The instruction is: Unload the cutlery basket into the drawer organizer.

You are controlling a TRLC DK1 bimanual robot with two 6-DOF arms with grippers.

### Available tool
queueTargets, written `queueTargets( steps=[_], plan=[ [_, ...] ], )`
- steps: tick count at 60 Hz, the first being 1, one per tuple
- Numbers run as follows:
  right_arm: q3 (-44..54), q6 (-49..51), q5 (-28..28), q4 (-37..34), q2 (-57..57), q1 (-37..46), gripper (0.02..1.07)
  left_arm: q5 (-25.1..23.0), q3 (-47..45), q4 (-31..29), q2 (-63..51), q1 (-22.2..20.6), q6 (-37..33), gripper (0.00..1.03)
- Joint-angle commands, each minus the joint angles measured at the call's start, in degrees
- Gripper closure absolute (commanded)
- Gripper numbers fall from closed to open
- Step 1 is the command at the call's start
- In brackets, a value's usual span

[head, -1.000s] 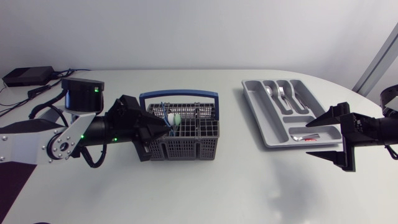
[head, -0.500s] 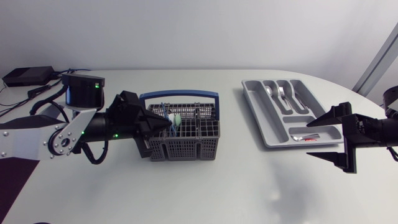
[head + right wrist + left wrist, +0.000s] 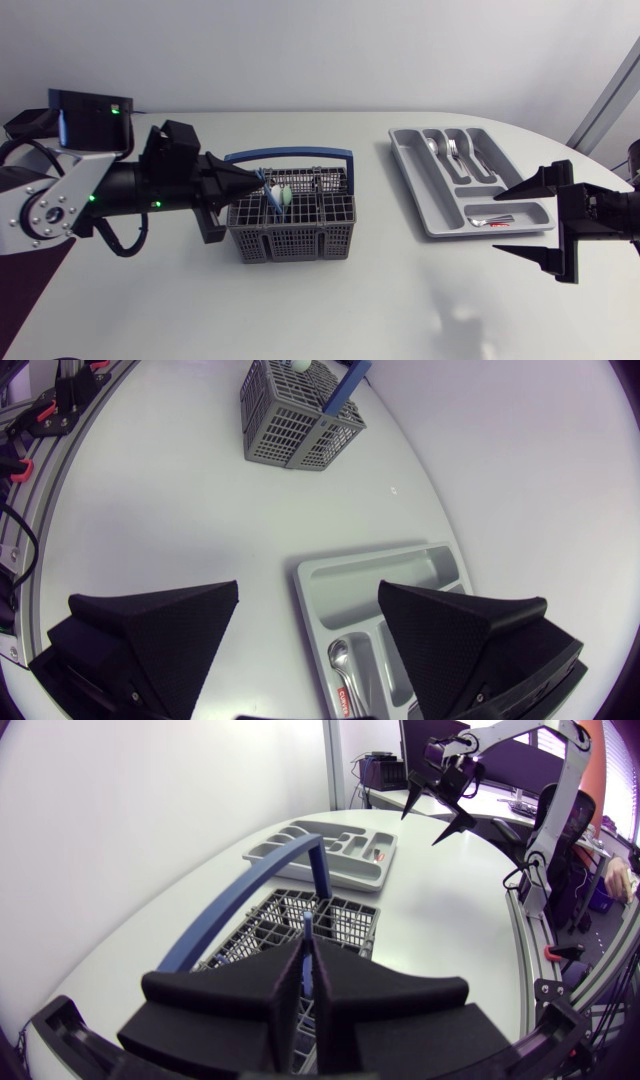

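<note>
L gripper [image 3: 308, 958] clenched on a thin blue-handled utensil [image 3: 307, 925] - it stands upright between my fingers, over the left end of the cutlery basket [image 3: 290, 240]. R gripper [image 3: 500, 221] spread wide, just beside the drawer organizer [image 3: 412, 160], which holds some cutlery pcs [image 3: 455, 150].

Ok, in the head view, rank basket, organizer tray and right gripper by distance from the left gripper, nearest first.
1. Basket, directly below the left gripper, which pinches a blue handle.
2. Organizer tray, far across the table.
3. Right gripper, beyond the tray.
</note>
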State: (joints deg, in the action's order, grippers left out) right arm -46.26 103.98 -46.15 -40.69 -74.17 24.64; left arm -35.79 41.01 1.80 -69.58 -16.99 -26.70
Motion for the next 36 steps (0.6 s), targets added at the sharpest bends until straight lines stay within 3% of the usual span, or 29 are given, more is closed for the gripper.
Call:
queueTargets(
  steps=[1,17,36],
  plan=[
    [1.08,-2.38,-1.13,-0.97,2.45,-1.35,0.06,-1.04,2.76,-2.24,3.58,0.91,1.39,0.93],
    [0.91,-14.07,-3.07,-1.76,8.96,-6.19,0.06,-3.85,7.68,-12.26,10.69,3.81,2.53,0.93],
    [0.82,-37.36,-4.74,0.96,19.33,-16.21,0.07,-3.76,11.19,-13.14,11.84,-1.64,11.93,0.93]
  ],
)
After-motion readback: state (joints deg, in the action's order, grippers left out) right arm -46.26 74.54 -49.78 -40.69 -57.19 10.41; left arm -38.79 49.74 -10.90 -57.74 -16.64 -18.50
